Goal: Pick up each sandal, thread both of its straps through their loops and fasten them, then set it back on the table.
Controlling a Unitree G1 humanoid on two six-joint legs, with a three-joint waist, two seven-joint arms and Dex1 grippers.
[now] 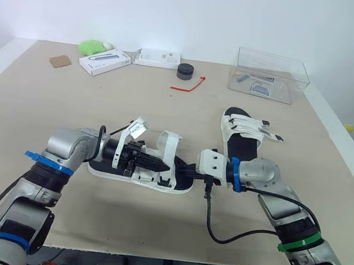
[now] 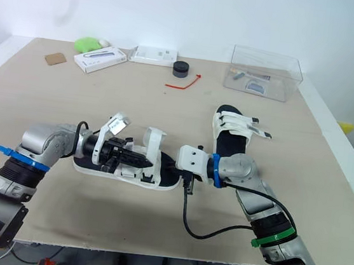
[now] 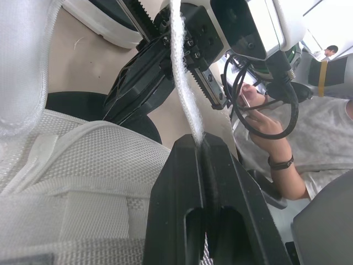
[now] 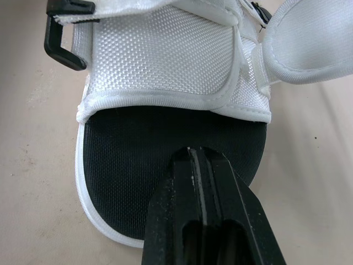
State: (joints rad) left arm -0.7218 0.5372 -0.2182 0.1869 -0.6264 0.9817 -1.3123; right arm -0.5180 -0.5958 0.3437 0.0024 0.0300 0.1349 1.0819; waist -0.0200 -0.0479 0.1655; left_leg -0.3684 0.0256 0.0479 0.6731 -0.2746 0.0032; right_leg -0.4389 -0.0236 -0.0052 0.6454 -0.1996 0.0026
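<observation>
A white sandal with a black footbed [image 1: 140, 176] lies in the middle of the table, its straps standing up loose. My left gripper [image 1: 160, 164] reaches in between the straps and is shut on the thin edge of a white strap [image 3: 185, 94]. My right gripper [image 1: 188, 170] meets the sandal from the other side and rests, shut and empty, on the toe end of its sole [image 4: 110, 221]. A black loop [image 4: 60, 38] sticks out beside the front band. The second sandal [image 1: 244, 130] lies flat to the right, straps across its top.
Along the far edge sit a clear plastic box [image 1: 271, 76], a black round object [image 1: 185, 71], a red tie [image 1: 188, 86], two white boxes [image 1: 105, 61], a green object [image 1: 92, 47] and a brown square [image 1: 60, 61]. A person [image 3: 287, 138] sits beside the table.
</observation>
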